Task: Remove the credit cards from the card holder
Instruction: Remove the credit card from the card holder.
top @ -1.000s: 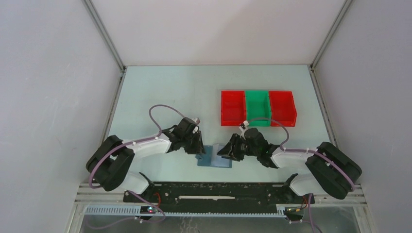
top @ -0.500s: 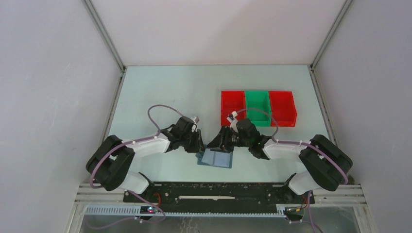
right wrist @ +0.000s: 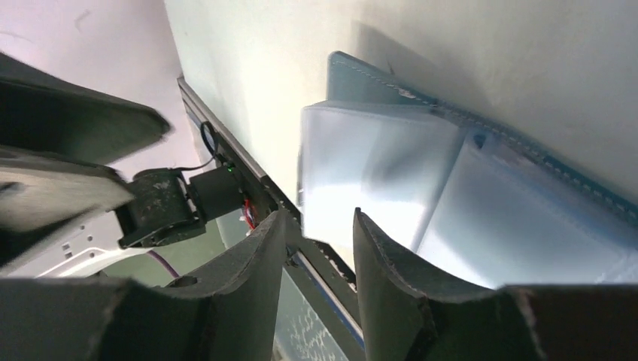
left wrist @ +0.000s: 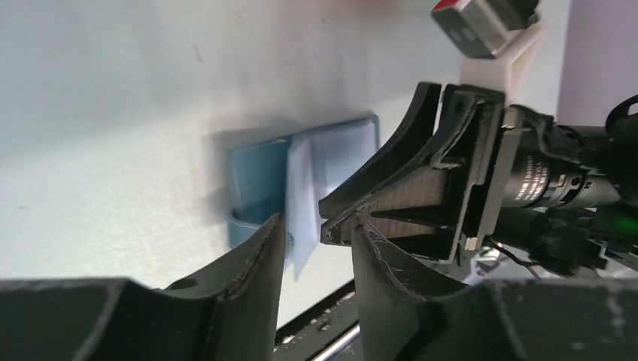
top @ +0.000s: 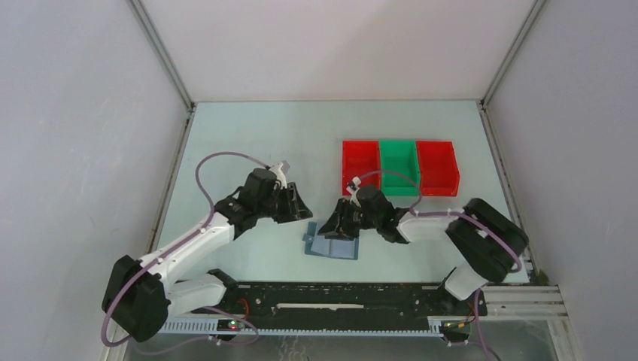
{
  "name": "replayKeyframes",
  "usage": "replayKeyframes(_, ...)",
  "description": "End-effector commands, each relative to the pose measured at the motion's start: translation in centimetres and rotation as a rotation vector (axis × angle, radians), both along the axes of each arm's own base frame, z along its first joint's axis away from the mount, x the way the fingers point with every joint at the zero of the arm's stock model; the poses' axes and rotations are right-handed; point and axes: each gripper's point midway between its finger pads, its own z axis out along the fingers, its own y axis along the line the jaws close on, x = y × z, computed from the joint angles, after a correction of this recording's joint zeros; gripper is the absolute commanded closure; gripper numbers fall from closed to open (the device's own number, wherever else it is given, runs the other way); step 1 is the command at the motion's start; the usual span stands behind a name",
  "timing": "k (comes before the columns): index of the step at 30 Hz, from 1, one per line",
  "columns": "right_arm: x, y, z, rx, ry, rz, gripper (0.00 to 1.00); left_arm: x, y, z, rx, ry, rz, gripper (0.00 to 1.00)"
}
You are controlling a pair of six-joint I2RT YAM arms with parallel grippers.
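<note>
Card holder (top: 331, 247) lies opened flat near the front edge of the table (top: 256, 143), between the two arms, with its lighter blue inside facing up and a darker teal rim showing at its left end.

Containers, largest first. I note a row of three bins on the back half of the table, right of centre: left red bin (top: 360, 167), green bin (top: 398, 165) and right red bin (top: 437, 167). They touch side to side and stand well apart from the card holder.

From the card holder's fold a pale leaf (right wrist: 376, 173) stands up at a tilt. I cannot tell whether it is a card or a pocket sleeve.

The right gripper (top: 336, 229) hangs over the holder's far edge. Its fingers are about half apart. The edge of the leaf shows in the gap, but the fingers are not pressed onto it.

The left gripper (top: 299, 209) sits just left of the holder, above bare table. Its fingers are about half apart and hold nothing.

The surface is pale blue-green and matt. A black base rail (top: 338, 297) runs along its near edge. The room is a booth of plain white walls (top: 338, 45), joined by aluminium corner posts (top: 162, 53).
</note>
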Motion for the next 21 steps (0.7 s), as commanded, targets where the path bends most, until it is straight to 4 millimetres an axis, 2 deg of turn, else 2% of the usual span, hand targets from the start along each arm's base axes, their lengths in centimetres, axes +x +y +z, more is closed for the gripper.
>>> replayKeyframes(1, 1.3, -0.9, 4.2, 0.011, -0.155, -0.062, 0.52, -1.5, -3.0, 2.7, -0.130, -0.009, -0.096, 0.57)
replayKeyframes(5, 1.1, -3.8, 3.8, -0.048, -0.166, -0.135, 0.52, -2.4, -5.6, 2.9, -0.182, 0.006, -0.176, 0.57)
replayKeyframes(10, 0.5, -7.1, 1.7, -0.098, -0.114, -0.228, 0.54, -2.9, -7.2, 0.2, -0.158, 0.079, -0.230, 0.59)
replayKeyframes(13, 0.1, -7.7, 0.9, -0.115, -0.093, -0.237, 0.54, -2.4, -6.6, -2.0, -0.082, 0.097, -0.214, 0.60)
replayKeyframes(16, 0.0, -7.6, 0.5, -0.119, -0.080, -0.231, 0.54, -2.1, -5.2, -4.6, 0.032, 0.126, -0.192, 0.61)
replayKeyframes(21, 0.1, -7.3, -0.2, -0.123, -0.064, -0.227, 0.54, -2.2, -4.1, -7.8, 0.129, 0.171, -0.182, 0.61)
